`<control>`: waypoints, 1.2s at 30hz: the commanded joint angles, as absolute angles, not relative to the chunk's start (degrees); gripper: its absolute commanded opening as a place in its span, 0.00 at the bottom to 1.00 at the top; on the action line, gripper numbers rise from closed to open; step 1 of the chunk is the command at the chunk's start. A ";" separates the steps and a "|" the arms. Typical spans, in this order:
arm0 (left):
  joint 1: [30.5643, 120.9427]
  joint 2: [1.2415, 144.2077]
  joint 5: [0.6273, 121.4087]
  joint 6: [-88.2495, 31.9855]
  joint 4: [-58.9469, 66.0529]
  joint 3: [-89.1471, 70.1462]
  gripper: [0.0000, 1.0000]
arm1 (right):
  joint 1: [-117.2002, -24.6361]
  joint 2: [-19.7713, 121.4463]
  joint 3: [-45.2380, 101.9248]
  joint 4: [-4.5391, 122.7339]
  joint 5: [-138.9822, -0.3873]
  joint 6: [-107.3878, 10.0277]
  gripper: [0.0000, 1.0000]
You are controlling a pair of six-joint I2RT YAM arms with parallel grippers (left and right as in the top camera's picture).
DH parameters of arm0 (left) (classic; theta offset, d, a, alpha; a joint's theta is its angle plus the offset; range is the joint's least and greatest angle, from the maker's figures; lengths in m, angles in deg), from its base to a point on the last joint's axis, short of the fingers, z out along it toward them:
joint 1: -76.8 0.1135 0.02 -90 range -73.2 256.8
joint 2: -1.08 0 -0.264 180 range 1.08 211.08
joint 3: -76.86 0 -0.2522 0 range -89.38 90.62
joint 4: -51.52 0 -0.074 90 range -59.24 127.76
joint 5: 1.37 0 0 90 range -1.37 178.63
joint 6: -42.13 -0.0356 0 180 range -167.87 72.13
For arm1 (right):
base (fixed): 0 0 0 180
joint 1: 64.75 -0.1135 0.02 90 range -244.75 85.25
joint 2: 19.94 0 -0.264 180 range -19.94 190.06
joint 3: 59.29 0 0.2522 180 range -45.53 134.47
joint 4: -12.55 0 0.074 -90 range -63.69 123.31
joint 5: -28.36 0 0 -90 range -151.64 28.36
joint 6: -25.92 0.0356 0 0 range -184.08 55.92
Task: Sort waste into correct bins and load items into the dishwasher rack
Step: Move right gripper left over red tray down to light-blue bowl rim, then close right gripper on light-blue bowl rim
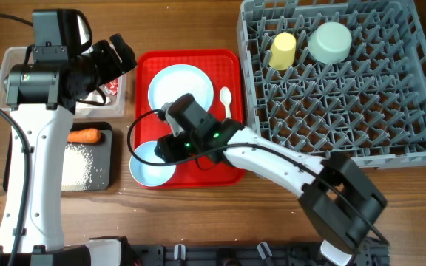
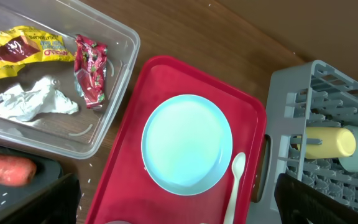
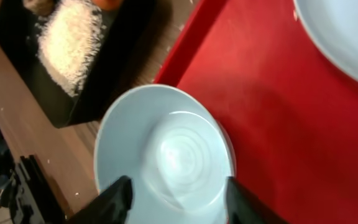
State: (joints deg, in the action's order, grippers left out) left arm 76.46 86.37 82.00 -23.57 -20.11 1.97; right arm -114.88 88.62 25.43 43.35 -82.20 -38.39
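My right gripper [image 3: 178,202] is half open and closing just over a pale blue bowl [image 3: 166,152] that overhangs the front left corner of the red tray [image 3: 272,112]; its fingers straddle the bowl's hollow. In the overhead view that gripper [image 1: 166,148] is above the bowl [image 1: 148,165]. The pale blue plate [image 1: 176,87] and white spoon [image 1: 225,98] lie on the tray. My left gripper [image 2: 179,208] is open and empty, high up by the right edge of the clear tub [image 2: 114,118]. The grey rack [image 1: 346,111] holds a yellow cup [image 1: 282,50] and an upturned bowl [image 1: 330,41].
The clear tub holds a yellow wrapper [image 2: 23,46], a red wrapper [image 2: 91,71] and white tissue [image 2: 36,102]. The black tray [image 1: 103,174] in front of it carries a carrot [image 1: 83,136] and rice [image 1: 76,164]. Rice grains dot the wood beside the tray.
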 commanded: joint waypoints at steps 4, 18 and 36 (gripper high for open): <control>76.75 86.35 82.72 -24.51 -19.98 2.13 1.00 | -115.47 94.80 25.23 42.96 -82.09 -32.96 0.36; 76.75 86.35 82.72 -24.51 -19.98 2.13 1.00 | -114.40 94.37 25.53 40.22 -79.60 -32.96 0.28; 76.75 86.35 82.72 -24.51 -19.98 2.13 1.00 | -113.66 84.09 24.55 51.24 -67.99 -39.89 0.38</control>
State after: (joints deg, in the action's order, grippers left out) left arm 76.46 86.37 82.00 -23.57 -20.11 1.97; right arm -113.83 81.73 25.47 51.11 -71.64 -38.69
